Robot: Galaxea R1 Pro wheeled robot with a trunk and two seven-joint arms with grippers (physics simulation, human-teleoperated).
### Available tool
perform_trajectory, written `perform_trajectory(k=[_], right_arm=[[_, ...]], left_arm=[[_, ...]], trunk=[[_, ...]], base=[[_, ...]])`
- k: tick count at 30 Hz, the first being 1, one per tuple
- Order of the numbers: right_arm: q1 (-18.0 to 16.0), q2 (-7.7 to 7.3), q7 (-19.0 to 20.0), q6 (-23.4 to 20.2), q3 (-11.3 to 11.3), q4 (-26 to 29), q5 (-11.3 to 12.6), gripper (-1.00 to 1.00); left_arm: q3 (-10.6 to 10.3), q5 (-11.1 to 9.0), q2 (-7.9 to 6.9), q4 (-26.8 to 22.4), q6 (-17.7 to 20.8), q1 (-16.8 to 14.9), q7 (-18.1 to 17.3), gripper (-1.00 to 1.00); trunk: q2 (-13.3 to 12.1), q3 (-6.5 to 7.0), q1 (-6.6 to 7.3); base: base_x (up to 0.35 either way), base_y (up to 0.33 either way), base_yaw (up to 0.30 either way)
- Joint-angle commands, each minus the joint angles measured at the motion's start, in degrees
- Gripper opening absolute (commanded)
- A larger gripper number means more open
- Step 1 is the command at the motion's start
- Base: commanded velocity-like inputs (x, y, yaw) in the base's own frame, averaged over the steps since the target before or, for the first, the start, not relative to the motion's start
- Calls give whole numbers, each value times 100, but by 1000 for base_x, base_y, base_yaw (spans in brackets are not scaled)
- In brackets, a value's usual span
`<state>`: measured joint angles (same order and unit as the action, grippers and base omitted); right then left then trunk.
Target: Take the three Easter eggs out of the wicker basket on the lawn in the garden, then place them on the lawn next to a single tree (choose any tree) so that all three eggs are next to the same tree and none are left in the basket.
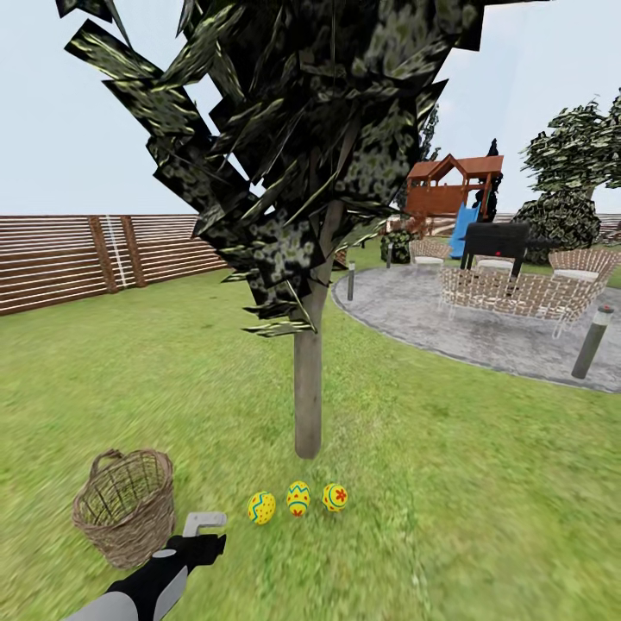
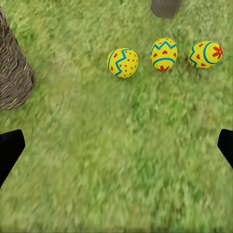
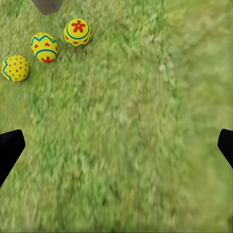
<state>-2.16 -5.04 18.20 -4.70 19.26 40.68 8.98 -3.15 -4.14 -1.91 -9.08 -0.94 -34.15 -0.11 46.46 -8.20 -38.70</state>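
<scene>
Yellow Easter eggs point(image 1: 297, 501) ×3 lying tilted, row at tree point(image 1: 308, 397) base; wicker basket point(image 1: 126, 506) upright beside; left gripper point(image 2: 116, 145) and right gripper point(image 3: 116, 145) spread wide, holding nothing.

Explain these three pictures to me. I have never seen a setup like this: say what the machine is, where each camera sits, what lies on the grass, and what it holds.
This is a simulated wheeled robot with two arms. The wide picture comes from its head camera; the other two come from cameras near each wrist, looking along the jaws. On the lawn, three Easter eggs lie in a row near the foot of a tree. A wicker basket stands off to their side. The left gripper reaches out between basket and eggs. Both sets of jaws are open and hold nothing; the right gripper looks down at grass.
</scene>
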Motion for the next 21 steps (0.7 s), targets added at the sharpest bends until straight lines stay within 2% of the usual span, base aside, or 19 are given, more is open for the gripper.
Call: perform_trajectory(k=[1, 21], right_arm=[[-3, 2, 35, -49, 18, 2, 60, 100], [-3, 11, 35, -49, 17, -33, 60, 100]], left_arm=[[-34, -43, -2, 3, -10, -4, 0, 100], [-36, -43, -2, 3, -12, -4, 11, 100]], trunk=[[-35, 10, 22], [-837, 369, 461]], base=[[0, 0, 0], [0, 0, 0]])
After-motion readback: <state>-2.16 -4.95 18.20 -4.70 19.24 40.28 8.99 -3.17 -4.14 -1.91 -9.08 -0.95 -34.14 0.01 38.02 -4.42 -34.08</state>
